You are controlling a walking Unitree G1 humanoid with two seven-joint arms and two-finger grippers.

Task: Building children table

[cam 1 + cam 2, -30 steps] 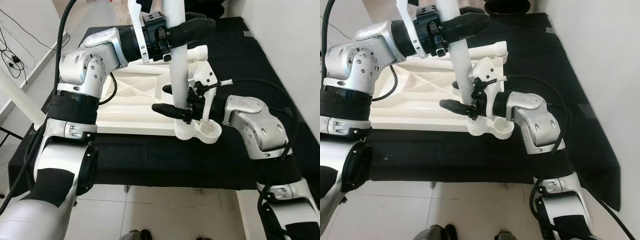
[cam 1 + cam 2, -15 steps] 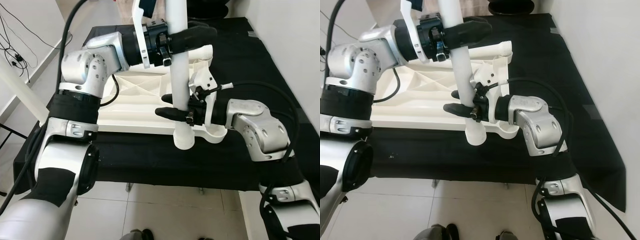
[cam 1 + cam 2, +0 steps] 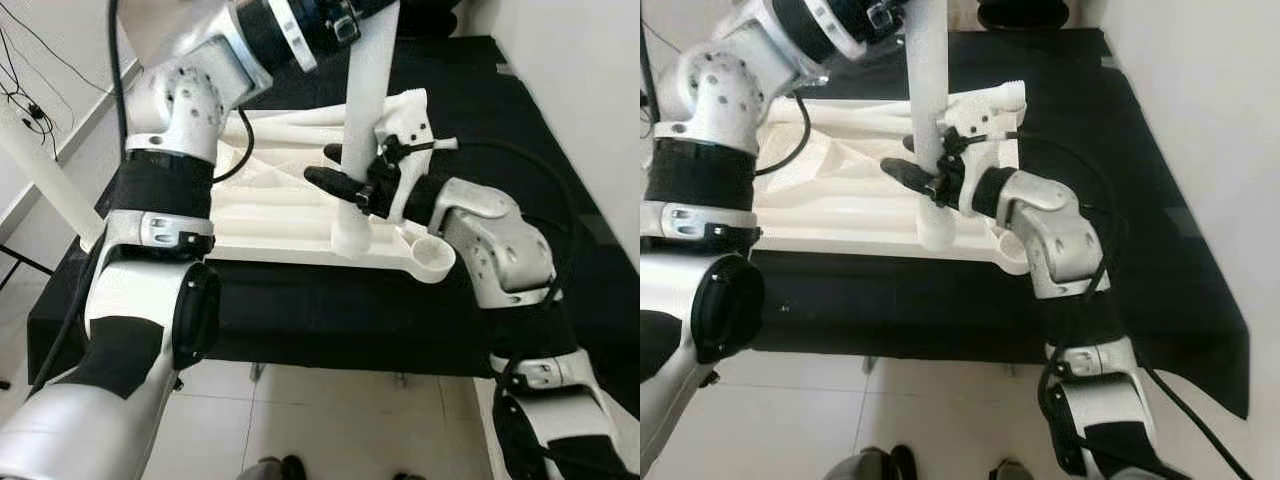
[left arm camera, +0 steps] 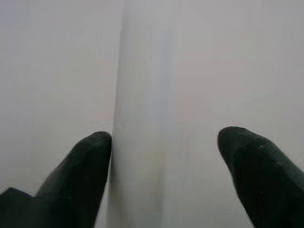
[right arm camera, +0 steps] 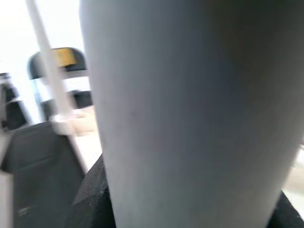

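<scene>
A white table leg [image 3: 365, 120] is being held upright over the overturned tabletop [image 3: 270, 215] on the bench [image 3: 480, 310], gripped low by the right gripper [image 3: 345, 185].

Bright, even daylight in both eye views, soft shadows, slight motion blur; wrist views washed-out, hazy and unfocused.

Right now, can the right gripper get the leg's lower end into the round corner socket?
Probably yes. The right gripper already grips the white leg, whose lower end stands just beside the open corner socket; nothing sits between them.
</scene>
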